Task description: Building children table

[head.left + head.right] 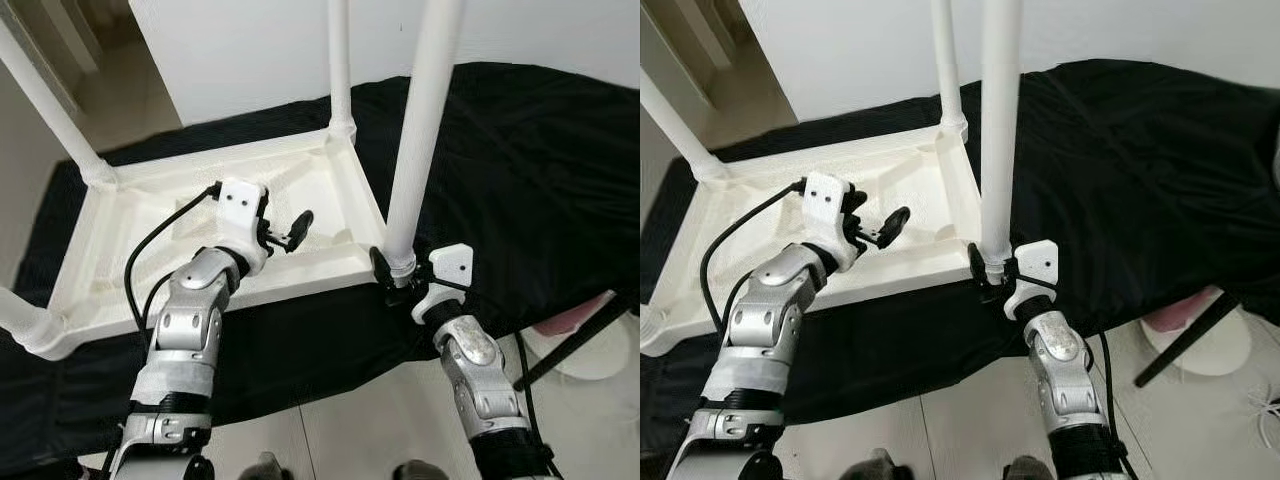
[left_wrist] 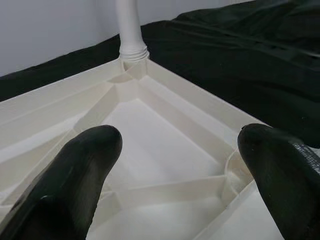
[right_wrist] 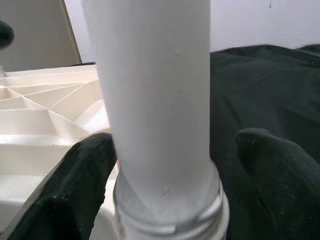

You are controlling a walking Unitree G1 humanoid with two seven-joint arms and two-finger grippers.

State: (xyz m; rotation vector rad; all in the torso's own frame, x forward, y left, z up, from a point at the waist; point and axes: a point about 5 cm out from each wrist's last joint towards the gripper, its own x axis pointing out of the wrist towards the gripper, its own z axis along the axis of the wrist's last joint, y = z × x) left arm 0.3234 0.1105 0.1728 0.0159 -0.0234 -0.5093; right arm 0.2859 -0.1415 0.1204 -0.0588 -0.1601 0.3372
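Observation:
A white plastic children's table [image 1: 150, 215] lies upside down on a black cloth [image 1: 540, 170], its legs pointing up. My right gripper [image 1: 393, 272] sits at the base of the near right leg [image 1: 420, 130], where the leg meets the corner socket. In the right wrist view its fingers [image 3: 75, 190] stand on either side of the leg [image 3: 155, 100]; one pad touches it and the other stands apart, so the gripper is open. My left gripper [image 1: 290, 232] hovers open over the ribbed underside [image 2: 150, 145], holding nothing. The far right leg [image 2: 131, 25] rises beyond it.
Two more legs stand at the far left corner [image 1: 50, 110] and the near left corner [image 1: 20, 320]. A white wall rises behind the cloth. On the tiled floor at the right sit a pink and white object [image 1: 585, 345] and a black rod [image 1: 570, 350].

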